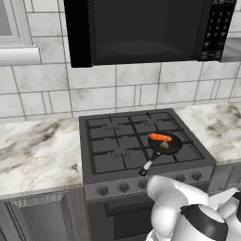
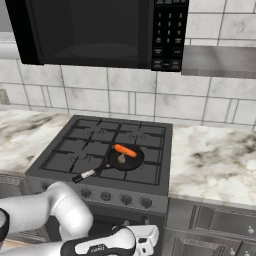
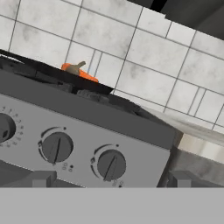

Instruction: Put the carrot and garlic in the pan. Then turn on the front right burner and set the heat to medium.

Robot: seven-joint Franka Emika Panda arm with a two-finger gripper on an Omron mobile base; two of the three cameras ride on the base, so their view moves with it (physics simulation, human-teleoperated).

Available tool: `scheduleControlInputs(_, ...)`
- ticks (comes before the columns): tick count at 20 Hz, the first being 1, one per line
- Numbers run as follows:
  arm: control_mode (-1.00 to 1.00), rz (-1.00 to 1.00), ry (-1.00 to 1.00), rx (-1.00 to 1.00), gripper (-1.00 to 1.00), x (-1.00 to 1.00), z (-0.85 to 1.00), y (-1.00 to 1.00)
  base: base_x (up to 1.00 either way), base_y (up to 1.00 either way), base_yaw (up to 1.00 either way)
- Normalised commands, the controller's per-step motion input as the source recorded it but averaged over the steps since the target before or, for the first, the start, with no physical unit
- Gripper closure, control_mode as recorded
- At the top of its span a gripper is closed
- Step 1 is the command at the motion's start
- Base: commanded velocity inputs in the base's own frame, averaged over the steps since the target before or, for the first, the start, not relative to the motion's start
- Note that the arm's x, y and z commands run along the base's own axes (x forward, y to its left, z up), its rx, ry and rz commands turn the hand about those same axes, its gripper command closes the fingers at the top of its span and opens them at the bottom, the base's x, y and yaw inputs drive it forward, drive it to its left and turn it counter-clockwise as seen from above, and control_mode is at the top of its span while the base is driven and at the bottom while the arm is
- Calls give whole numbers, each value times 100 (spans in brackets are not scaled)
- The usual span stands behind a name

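Observation:
The black pan sits on the front right burner, its silver-tipped handle pointing toward the stove's front edge. In the pan lie the orange carrot and the pale garlic. My gripper is open and empty, low in front of the stove's control panel, with its fingertips wide apart. It faces the two rightmost knobs. Above the panel in the hand view, the carrot and the garlic peek over the pan's rim.
A row of knobs runs along the stove front. A black microwave hangs over the stove. Marble counters flank it on both sides. Cabinet drawers lie right of the oven.

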Motion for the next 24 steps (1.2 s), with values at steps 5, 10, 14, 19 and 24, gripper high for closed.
scheduleControlInputs(5,-100,0,-5,0,-100,10,-26,-11,0,0,0)
scheduleControlInputs(10,-100,0,-5,0,-100,9,-20,-30,0,0,0)
scheduleControlInputs(14,-100,0,-5,0,-100,9,-13,-19,0,0,0)
scheduleControlInputs(19,-100,0,-2,-3,-100,6,-18,0,0,0,0)
scheduleControlInputs(24,-100,0,0,-6,-100,10,-20,0,0,0,0)
